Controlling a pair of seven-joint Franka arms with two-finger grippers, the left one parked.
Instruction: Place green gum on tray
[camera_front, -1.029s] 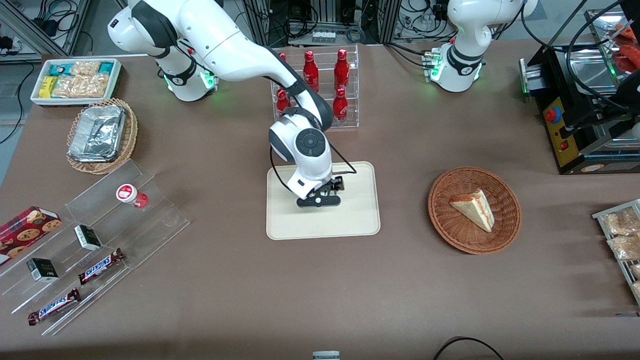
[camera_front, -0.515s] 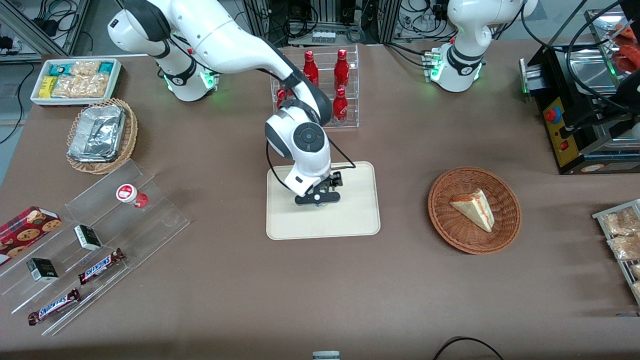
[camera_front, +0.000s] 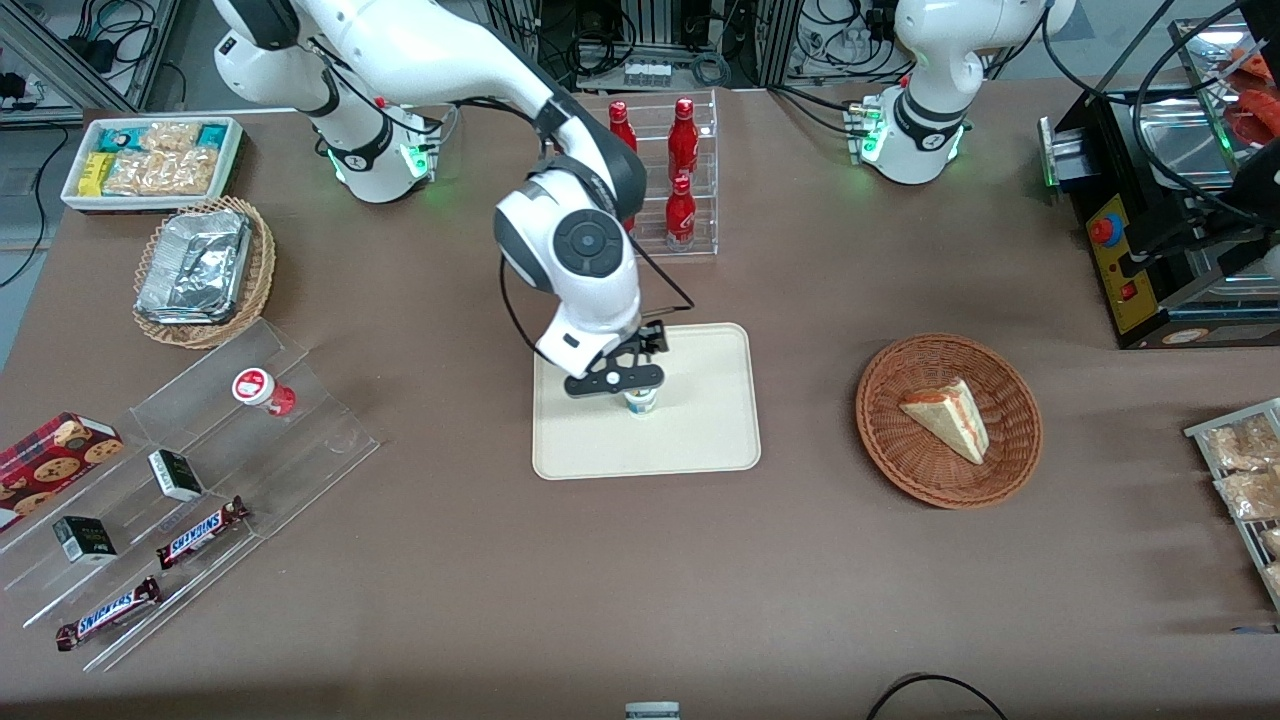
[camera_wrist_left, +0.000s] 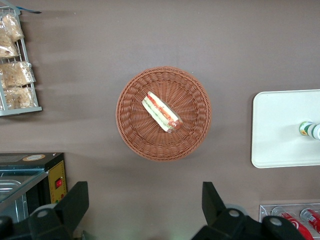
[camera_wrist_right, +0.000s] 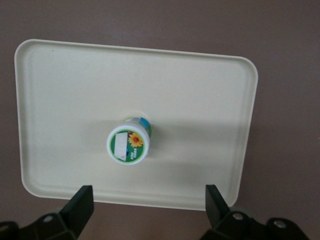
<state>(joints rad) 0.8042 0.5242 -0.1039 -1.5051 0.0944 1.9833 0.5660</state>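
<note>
Right wrist view gives the clearest answer about progress: the green gum (camera_wrist_right: 128, 145) stands upright near the middle of the tray (camera_wrist_right: 60, 80), with its round green-rimmed lid facing the camera, and nothing touches it. The gripper (camera_wrist_right: 149, 200) is above the bottle with its two fingers spread wide, one on each side and both well apart from the lid — so it holds nothing. By my judgement the placing itself is done, and what is left is only for the arm to go away from the tray.

Going from the working arm's end of the table toward the parked arm's end in the front view: the clear tiered rack (camera_front: 300, 440) with the red-lidded bottle (camera_front: 255, 388) on it lies far off toward the working arm's end, well apart from the gripper (camera_front: 617, 380). The gripper hangs over the tray (camera_front: 700, 440), and the green gum (camera_front: 640, 402) is just below it. The wicker basket (camera_front: 885, 440) lies toward the parked arm's end.

The right arm reaches out from its base over the table, bent at the elbow, with the wrist turned down — the fingers point at the tray from above.
</note>
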